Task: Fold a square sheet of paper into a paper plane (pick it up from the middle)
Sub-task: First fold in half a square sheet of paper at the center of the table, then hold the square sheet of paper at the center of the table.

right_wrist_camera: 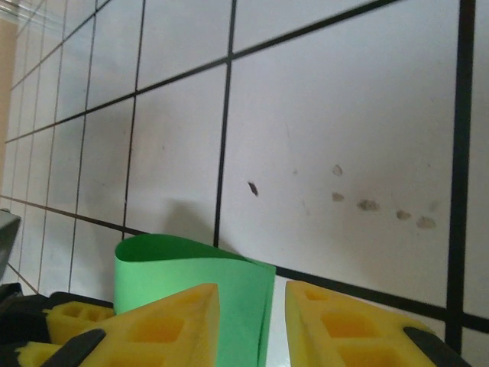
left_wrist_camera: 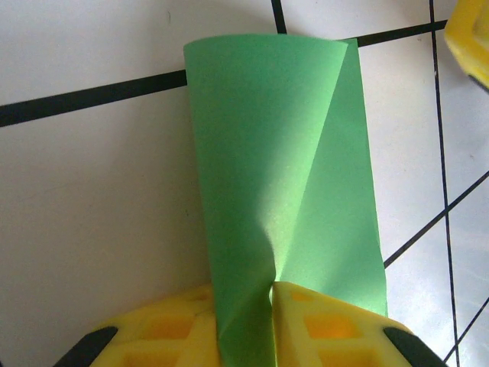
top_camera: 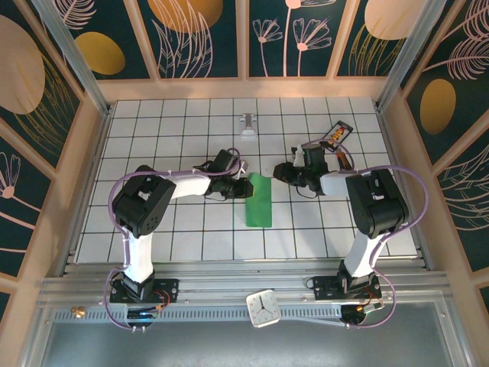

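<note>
The left gripper [left_wrist_camera: 248,321] is clamped on an edge of the green sheet [left_wrist_camera: 283,168], probably to hold the fold steady. The right gripper [right_wrist_camera: 254,306], jaws apart, stands just beside the sheet, perhaps touching it.

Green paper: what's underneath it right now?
The green paper rests on the white gridded table, bare around its edges. It curls over on itself, its end pinched in the left gripper, so the inside of the fold and the tabletop beneath are covered.

Around me stand dark teal wall panels [top_camera: 202,38] with gold discs and pale flower outlines; my white, black-gridded table [top_camera: 191,237] lies evenly lit.
</note>
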Controlling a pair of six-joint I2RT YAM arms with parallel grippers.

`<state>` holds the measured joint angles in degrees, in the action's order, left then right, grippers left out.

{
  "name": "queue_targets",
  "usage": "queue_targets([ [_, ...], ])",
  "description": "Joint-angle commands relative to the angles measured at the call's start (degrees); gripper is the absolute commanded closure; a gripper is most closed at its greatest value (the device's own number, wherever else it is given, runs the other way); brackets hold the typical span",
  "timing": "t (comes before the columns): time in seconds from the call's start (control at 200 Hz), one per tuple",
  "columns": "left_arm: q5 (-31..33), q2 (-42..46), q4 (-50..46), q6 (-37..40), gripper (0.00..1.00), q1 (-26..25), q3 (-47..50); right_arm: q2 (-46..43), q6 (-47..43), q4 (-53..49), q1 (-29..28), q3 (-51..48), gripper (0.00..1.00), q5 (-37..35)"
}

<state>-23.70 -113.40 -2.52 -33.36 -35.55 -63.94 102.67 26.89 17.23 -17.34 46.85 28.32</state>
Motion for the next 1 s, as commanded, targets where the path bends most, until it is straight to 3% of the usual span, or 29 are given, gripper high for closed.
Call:
queue_targets([
  [0.0,6.12,-2.6,-6.84,-0.59,0.76,0.69,2.42,-1.25,-0.88,-0.75,-0.22,-0.76,0.7,-0.41],
  [0.996,7.97,-3.75,-6.97,-1.81,0.72,-0.13,1.43,-1.43,-0.08,0.07,0.73,-1.53,0.71,0.86],
])
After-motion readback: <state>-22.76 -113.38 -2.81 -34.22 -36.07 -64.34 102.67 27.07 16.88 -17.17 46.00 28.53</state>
